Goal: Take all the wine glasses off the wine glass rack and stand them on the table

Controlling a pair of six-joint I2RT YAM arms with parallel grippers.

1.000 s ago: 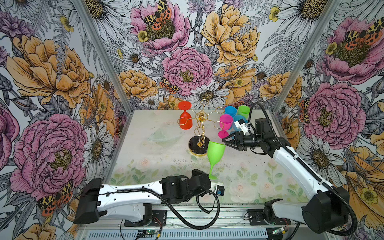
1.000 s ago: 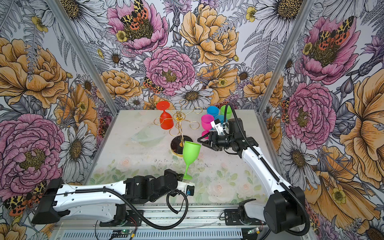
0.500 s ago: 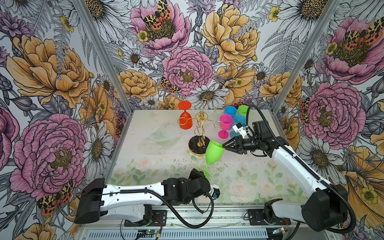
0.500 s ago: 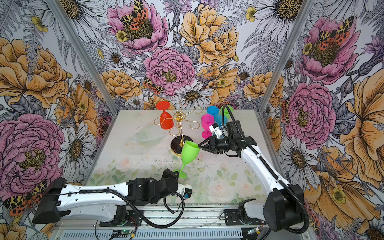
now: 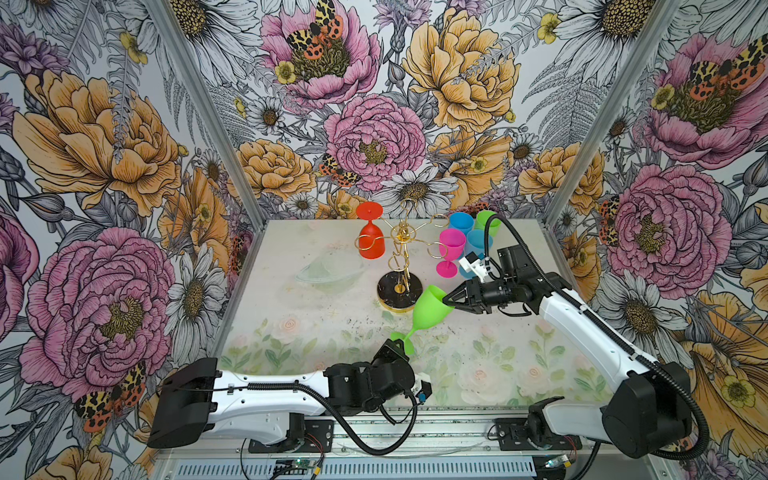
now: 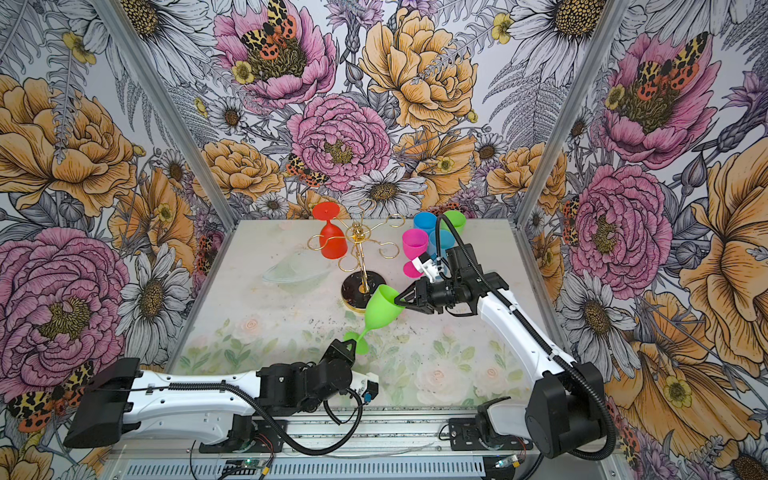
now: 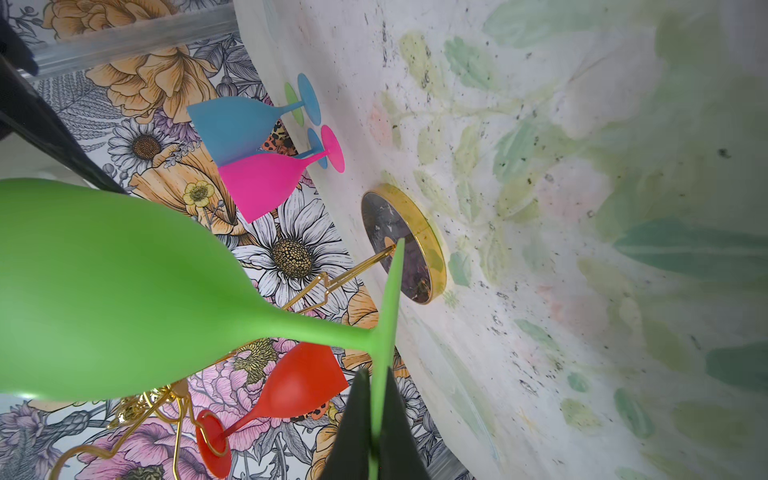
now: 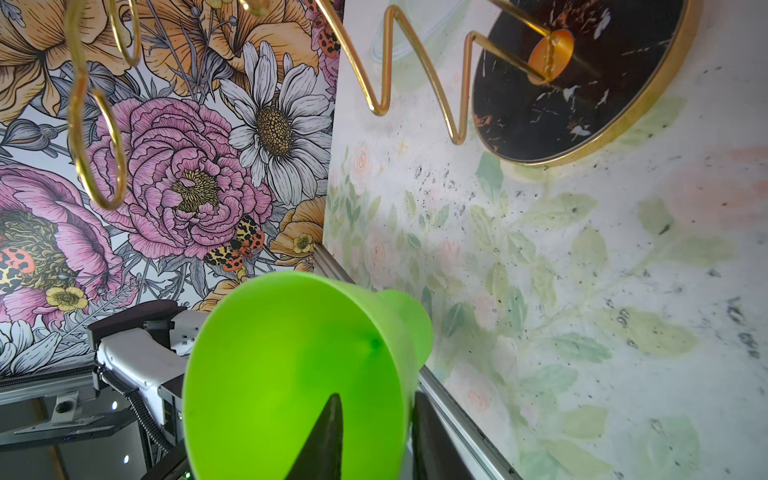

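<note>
Right wrist — right end effector (image 8: pixel 377 399) narrow astride wine glass (image 8: pixel 291 353) rim (left end effector (image 7: pixel 375 376) tight on foot).

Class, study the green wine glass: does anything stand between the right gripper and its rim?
Nothing visible does. The right gripper straddles the rim of the green wine glass, one finger inside the bowl, one outside. The base of the wine glass rack lies beyond the bowl, not between them.

Floral table (image 5: pixel 332 332) under rack (image 5: pixel 392 293), six glasses (image 5: pixel 451 245)
</note>
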